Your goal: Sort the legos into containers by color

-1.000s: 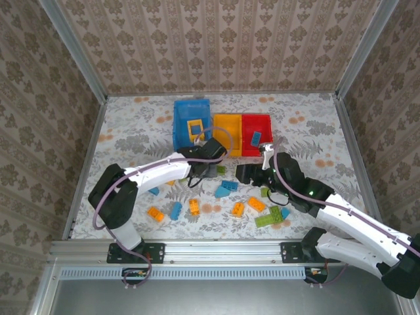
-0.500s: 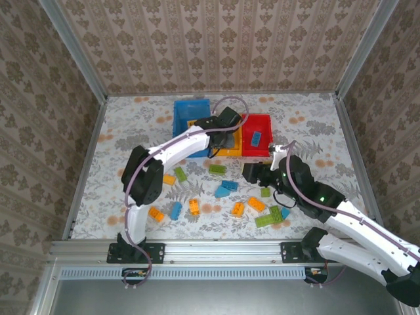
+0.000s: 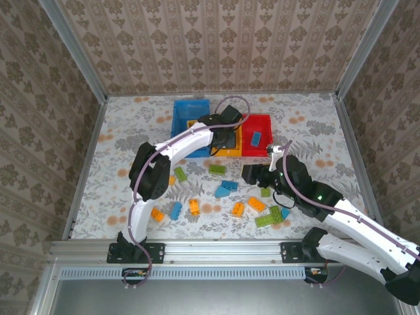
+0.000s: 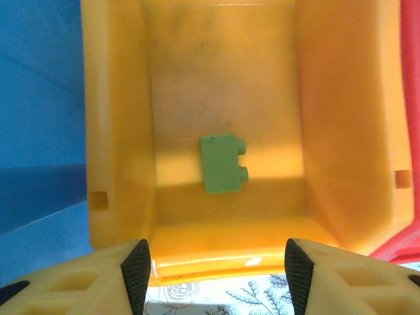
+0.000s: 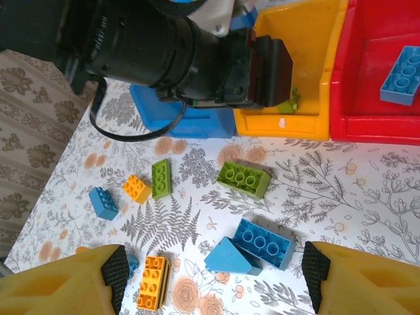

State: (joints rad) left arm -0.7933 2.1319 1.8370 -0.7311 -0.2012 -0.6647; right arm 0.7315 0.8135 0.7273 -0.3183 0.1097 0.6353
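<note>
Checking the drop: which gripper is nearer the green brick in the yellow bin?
Left: the left gripper hangs above the green brick; the right gripper is over the table.

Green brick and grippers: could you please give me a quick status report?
Left gripper open, empty, over yellow bin. Green brick lying on bin floor. Right gripper open above loose bricks on table. Nothing blocking.

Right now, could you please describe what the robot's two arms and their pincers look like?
Both the left arm and right arm have white links with black joints, and a thin purplish cable loops along each. The left pincer and right pincer have yellow fingers tipped with black pads.
</note>
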